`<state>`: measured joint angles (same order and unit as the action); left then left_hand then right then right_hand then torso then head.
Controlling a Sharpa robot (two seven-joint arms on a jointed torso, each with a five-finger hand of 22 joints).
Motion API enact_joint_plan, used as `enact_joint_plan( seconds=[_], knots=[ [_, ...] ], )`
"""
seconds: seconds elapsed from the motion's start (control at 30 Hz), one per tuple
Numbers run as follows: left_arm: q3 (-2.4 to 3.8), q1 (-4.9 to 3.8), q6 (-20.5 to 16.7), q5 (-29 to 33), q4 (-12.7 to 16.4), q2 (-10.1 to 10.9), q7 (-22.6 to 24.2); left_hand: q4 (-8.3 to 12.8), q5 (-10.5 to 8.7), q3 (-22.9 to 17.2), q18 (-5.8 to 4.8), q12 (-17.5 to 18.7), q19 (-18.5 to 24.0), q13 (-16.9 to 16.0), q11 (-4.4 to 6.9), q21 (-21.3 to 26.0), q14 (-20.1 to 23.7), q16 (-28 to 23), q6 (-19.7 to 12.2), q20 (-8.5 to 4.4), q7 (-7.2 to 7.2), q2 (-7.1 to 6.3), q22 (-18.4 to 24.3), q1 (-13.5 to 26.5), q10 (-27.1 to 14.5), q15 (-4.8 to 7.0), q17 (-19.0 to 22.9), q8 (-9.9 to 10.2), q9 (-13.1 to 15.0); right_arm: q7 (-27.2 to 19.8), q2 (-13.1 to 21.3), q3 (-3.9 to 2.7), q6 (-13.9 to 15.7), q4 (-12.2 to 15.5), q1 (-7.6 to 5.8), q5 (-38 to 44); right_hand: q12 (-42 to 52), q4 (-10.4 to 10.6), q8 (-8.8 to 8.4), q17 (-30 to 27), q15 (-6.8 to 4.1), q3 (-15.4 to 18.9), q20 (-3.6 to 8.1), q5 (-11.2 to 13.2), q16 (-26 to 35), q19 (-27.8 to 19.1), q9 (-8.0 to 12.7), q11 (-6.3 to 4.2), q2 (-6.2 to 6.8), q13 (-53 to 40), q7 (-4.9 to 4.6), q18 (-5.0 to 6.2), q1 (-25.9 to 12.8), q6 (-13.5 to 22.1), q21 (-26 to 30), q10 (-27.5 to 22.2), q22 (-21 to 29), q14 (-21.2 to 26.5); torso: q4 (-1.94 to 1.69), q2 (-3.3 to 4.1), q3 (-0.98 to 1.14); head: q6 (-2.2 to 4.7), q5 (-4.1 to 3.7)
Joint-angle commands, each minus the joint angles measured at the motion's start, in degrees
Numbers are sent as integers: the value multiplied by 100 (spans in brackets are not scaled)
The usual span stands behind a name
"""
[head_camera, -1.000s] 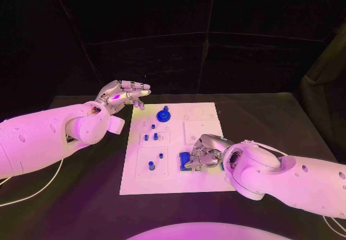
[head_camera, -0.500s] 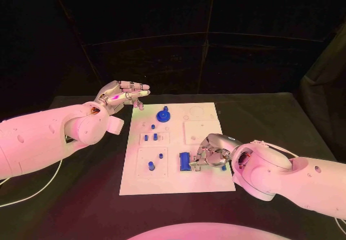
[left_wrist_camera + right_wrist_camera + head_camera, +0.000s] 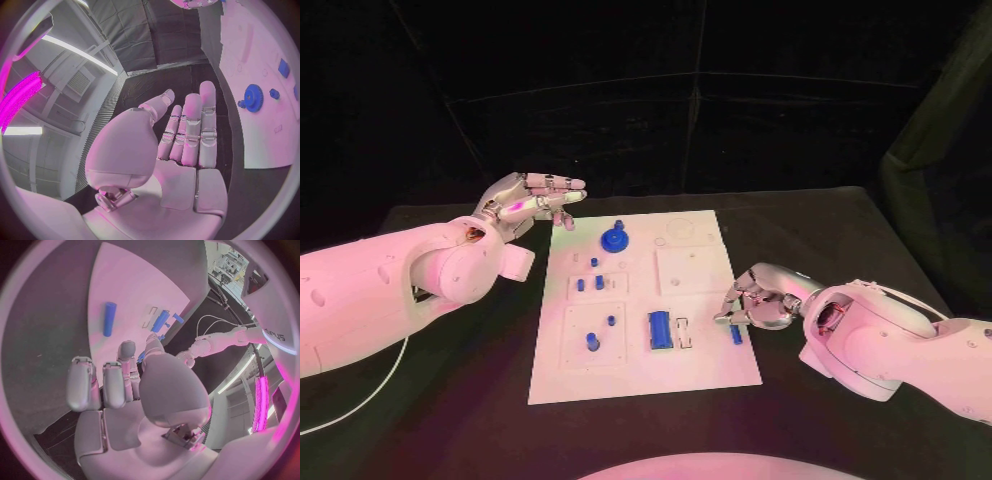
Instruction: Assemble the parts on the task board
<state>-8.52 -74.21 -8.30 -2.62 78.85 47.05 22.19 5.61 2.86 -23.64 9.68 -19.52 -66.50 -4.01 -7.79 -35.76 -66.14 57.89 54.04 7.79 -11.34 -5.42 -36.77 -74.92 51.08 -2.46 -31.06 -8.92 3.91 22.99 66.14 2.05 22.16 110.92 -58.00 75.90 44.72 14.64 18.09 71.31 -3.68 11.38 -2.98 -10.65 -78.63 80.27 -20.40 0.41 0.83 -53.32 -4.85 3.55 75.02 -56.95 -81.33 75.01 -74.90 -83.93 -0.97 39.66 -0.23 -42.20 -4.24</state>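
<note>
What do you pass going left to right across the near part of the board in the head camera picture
Round blue part → blue block → small blue peg by the board's right edge → right hand, all on or at the white task board.

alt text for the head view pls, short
The right hand hovers at the right edge of a white task board, beside a small blue pin. The left hand hangs empty off the board's far-left corner, near a blue gear.
</note>
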Motion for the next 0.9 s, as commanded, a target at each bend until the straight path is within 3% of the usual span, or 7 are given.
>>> enact_joint_plan(
  seconds=[0.03, 0.07, 0.17, 0.43, 0.57, 0.9],
  knots=[
    [4, -5, 72, 20, 4, -6, 20, -1, 5, 23, 78, -33, 46, 7, 13, 22, 25, 13, -35, 12, 12, 54, 12, -12, -39, 3, 8, -26, -7, 334, 149, 1, -352, 54, -9, 548, 135, -43, -64, 80, 15, 35, -3, -486, -32, 66, 18, -18, -8, -124, 7, -36, 109, -57, -60, 71, -244, -278, 1, 9, 5, 16, -38],
    [4, -5, 76, 20, 6, -5, 20, 4, 5, 22, 79, -44, 46, 4, 16, 24, 27, 15, -33, 11, 18, 62, 14, -21, -36, 4, 12, -31, -6, 397, 189, 1, -377, 57, -9, 625, 207, -41, -71, 105, 13, 51, -2, -647, -48, 88, 20, -21, -11, -183, 10, -44, 122, -74, -79, 104, -275, -285, 3, 10, 7, 11, -42],
    [4, -5, 85, 20, 10, -3, 20, 7, 5, 22, 79, -51, 45, 3, 18, 25, 28, 17, -32, 11, 21, 65, 15, -26, -34, 5, 14, -33, -5, 537, 261, 2, -452, 60, -8, 784, 259, -21, -71, 137, 12, 88, -1, -706, -67, 107, 18, -25, -7, -227, 17, -50, 109, -108, -96, 132, -301, -292, 2, 16, 10, 0, -40],
    [3, -1, 104, 20, 17, 3, 20, 10, 5, 22, 80, -59, 45, 1, 20, 26, 29, 19, -30, 11, 25, 70, 16, -30, -31, 6, 17, -37, -4, 749, 219, 4, -800, -23, -4, 1128, 274, 97, -68, 156, 2, 217, 5, -625, -76, 119, -1, -38, 19, -250, 39, -54, -6, -181, -106, 159, -320, -294, -8, 10, 0, -27, -38],
    [2, 1, 108, 20, 19, 6, 20, 10, 5, 24, 80, -66, 44, 0, 22, 28, 31, 20, -26, 11, 27, 73, 17, -31, -29, 7, 19, -40, -3, 776, 123, 5, -934, -80, -2, 1249, 255, 112, -68, 138, 1, 240, 7, -587, -63, 109, -6, -40, 30, -239, 42, -51, -14, -191, -97, 152, -307, -290, -7, 13, 7, -42, -19],
    [1, 3, 107, 20, 10, 15, 13, 10, 5, 24, 80, -66, 44, 0, 22, 28, 31, 20, -26, 11, 27, 73, 17, -31, -29, 7, 19, -40, -3, 780, -46, 6, -1040, -134, 2, 1459, 251, 110, -74, 134, -1, 255, 8, -552, -58, 98, -10, -42, 43, -241, 44, -47, 10, -191, -87, 149, -294, -287, 2, 10, 2, -68, -1]
  ],
)
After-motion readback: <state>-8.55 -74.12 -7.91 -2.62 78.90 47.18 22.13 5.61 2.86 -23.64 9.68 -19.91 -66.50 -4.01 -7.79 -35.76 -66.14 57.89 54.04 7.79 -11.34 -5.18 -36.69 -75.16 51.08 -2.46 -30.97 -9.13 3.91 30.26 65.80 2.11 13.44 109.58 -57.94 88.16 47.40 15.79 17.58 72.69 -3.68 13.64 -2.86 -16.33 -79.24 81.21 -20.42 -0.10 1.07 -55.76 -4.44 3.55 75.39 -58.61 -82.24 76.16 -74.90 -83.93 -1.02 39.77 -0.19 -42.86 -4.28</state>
